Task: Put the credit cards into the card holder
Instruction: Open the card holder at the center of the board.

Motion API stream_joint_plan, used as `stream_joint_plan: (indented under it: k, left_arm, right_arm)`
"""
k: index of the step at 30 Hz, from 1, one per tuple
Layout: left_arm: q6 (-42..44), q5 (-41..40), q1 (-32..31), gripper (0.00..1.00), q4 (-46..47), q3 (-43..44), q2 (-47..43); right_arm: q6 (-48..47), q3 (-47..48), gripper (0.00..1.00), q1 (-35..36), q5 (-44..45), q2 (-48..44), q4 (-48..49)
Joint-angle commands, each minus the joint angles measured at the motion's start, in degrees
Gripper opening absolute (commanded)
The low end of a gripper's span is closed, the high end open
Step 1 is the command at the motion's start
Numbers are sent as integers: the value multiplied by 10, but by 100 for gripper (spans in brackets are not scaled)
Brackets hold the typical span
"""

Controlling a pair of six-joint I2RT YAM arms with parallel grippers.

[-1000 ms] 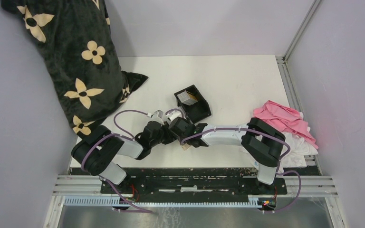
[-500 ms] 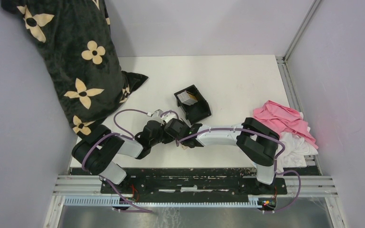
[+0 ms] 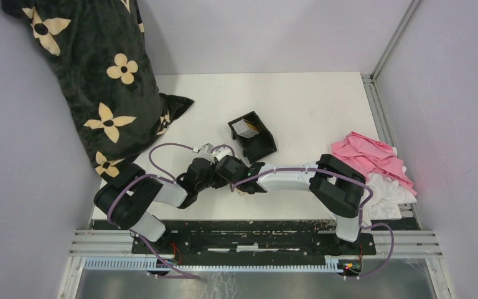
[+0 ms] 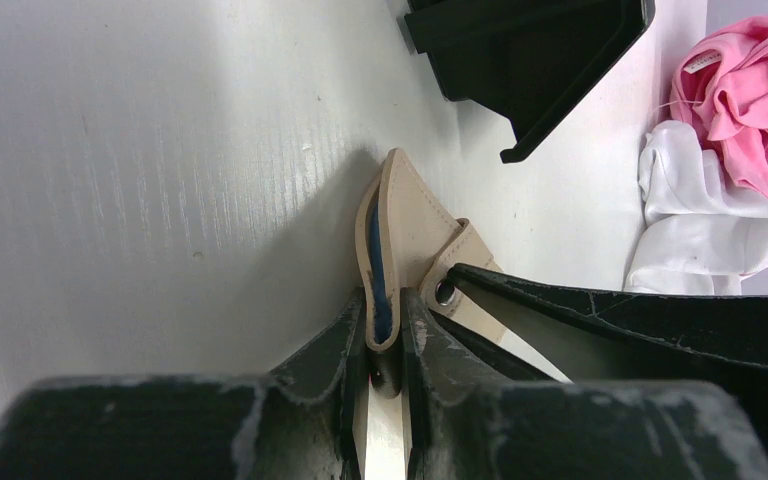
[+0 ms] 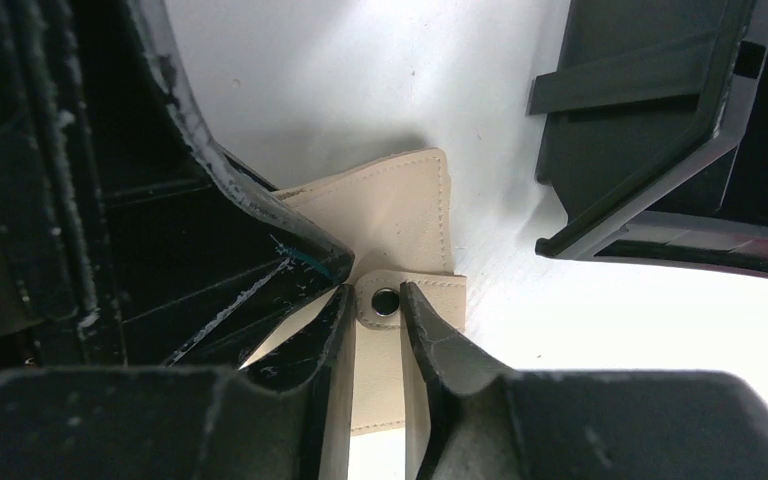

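A black two-compartment tray [image 3: 262, 147] sits near the middle of the white worktop [image 3: 311, 106], turned at an angle to its edges. Black fabric with cream flower prints [image 3: 93, 75] hangs by the left wall, its lower corner lying on the worktop. At the right edge, a crumpled pink cloth [image 3: 373, 157] lies against a white cloth [image 3: 389, 187], well apart from the tray.

I see the tan card holder [image 4: 410, 215] held upright in my left gripper at the counter [image 4: 160, 150], near its centre, folded into a narrow V with its snap tab [image 5: 385, 300] unfastened. A blue card [image 4: 378, 290] sits inside the fold. A pale grey card [image 3: 244, 128] and a yellowish card [image 3: 253, 129] stand in the black tray [image 3: 262, 147] just beyond.
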Motion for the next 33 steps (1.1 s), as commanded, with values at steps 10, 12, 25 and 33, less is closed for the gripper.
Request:
stream_joint_plan:
  k: [10,12,25,33]
  left_arm:
    - [38,3,5,3,-6,2,6]
    - [38,1,7,3,-8,3,7]
    - [40,-4,12,3,-16,9,17]
    - [38,-15,17,9,-40,19,6]
  right_arm:
    - [25,-55,15,-51,-1,-19,12]
    - [30,-62,13,-58,-11,-26,17]
    - [85,-127,5,-131,-114,-78,75]
    - [118,-159,3,-152,-130,-110,88]
